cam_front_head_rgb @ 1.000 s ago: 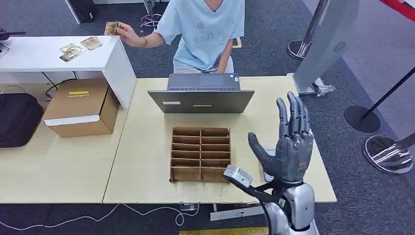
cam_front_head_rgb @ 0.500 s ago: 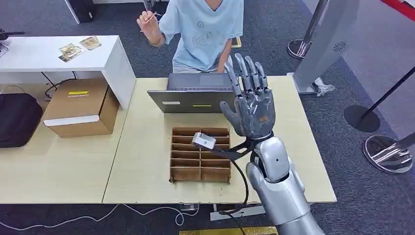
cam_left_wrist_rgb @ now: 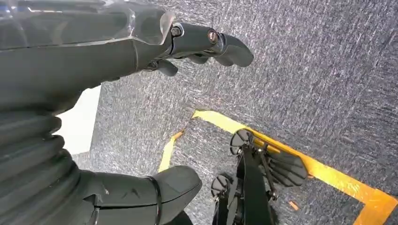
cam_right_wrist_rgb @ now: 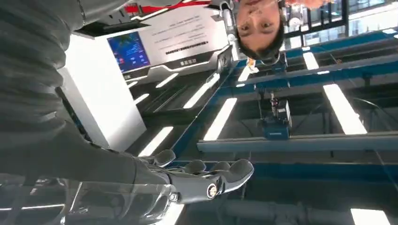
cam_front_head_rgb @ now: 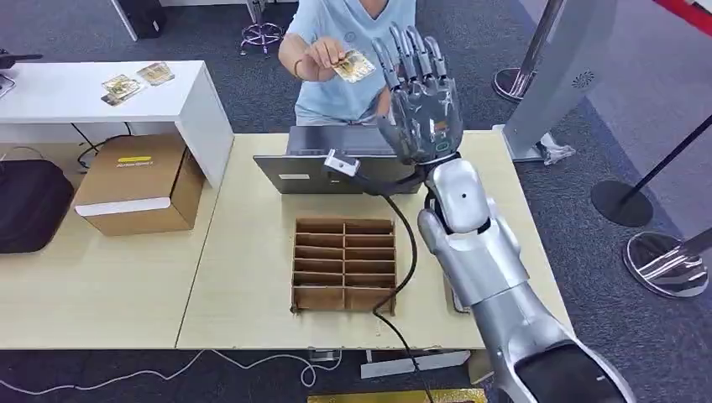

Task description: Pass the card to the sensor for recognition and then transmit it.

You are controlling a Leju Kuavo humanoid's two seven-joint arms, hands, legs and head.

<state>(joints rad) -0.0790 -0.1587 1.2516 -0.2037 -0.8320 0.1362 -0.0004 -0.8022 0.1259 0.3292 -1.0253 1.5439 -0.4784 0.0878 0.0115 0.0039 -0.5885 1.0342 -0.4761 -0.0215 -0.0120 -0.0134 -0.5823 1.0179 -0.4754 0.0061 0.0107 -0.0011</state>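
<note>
Here our right hand (cam_front_head_rgb: 422,101) is raised above the laptop (cam_front_head_rgb: 345,164), fingers straight and spread, holding nothing. At its 10 o'clock, just beside the fingertips, a person's hand (cam_front_head_rgb: 317,55) pinches the card (cam_front_head_rgb: 353,65). Our left hand (cam_left_wrist_rgb: 155,51) hangs over carpet, empty, fingers loosely apart.

Head view looking down over table (cam_front_head_rgb: 252,319); left wrist view facing carpet (cam_left_wrist_rgb: 328,70); right wrist view tilted up toward ceiling lights (cam_right_wrist_rgb: 342,108).
</note>
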